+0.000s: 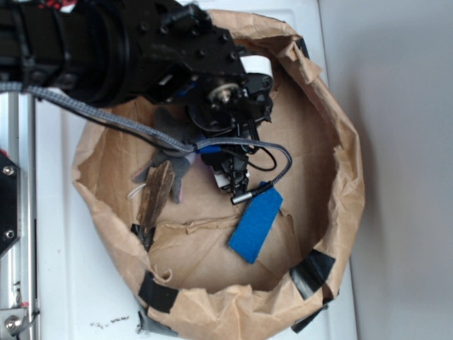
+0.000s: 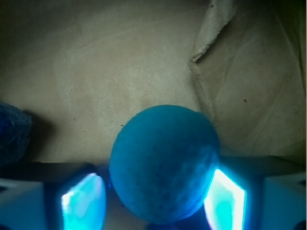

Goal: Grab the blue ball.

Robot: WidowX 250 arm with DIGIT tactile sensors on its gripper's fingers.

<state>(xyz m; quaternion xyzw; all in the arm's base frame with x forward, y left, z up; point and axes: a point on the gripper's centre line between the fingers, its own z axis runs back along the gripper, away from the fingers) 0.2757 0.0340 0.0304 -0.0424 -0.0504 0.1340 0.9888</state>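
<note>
Your gripper [image 2: 156, 201] is down inside the brown paper basin [image 1: 333, 142], and the wrist view puts the blue ball [image 2: 165, 165] squarely between the fingers [image 2: 225, 201], filling nearly the whole gap. The right pad looks to be touching the ball's flank; on the left a thin sliver may remain between pad and ball, so you cannot call this a closed hold — read it as fingers narrow around the ball, contact likely but not confirmed. Ahead of the fingertips lies bare paper floor, with a torn flap [image 2: 211, 43] off beyond the right finger. In the exterior view the ball itself is hidden under the arm. Risks from here, as judgement: the ball is round, so a squeeze off its widest line could squirt it forward, out past the fingertips. If only one pad bears, lifting may roll it free. The blue block [image 1: 256, 225] sits just beyond the fingers in the exterior view; a dropped ball could run against it, and the soft paper floor may drag on the fingertips.
</note>
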